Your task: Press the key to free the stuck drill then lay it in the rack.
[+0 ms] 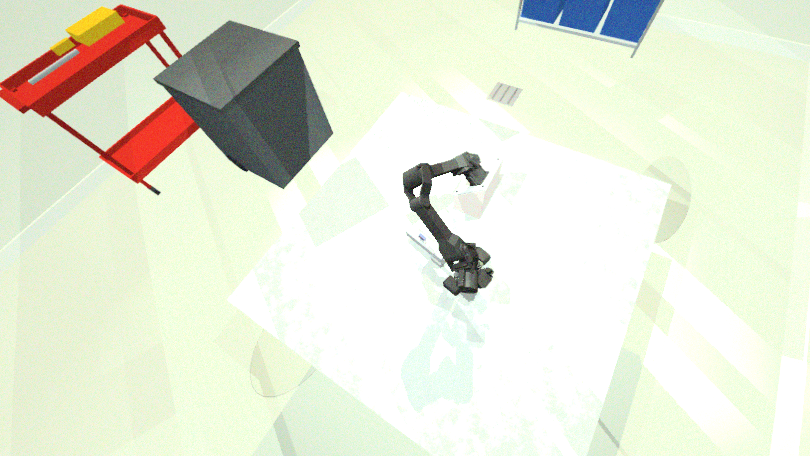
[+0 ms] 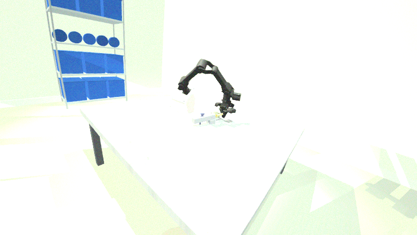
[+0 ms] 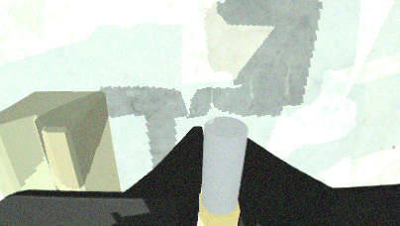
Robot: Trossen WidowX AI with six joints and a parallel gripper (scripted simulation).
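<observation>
My gripper is shut on the drill, low over the table. The drill shows as a grey cylinder with a yellow part below it between the black fingers; its free end is bare in the wrist view. A cream block with notches, apparently the rack, stands left of the fingers in the wrist view. A light grey bar is beside the gripper. The blue key stands in it, with a small blue tip below. Whether the drill touches the bar is unclear.
The arm's base stands by a pale box on the white table. Beyond the table are a dark bin, a red cart and shelves with blue boxes.
</observation>
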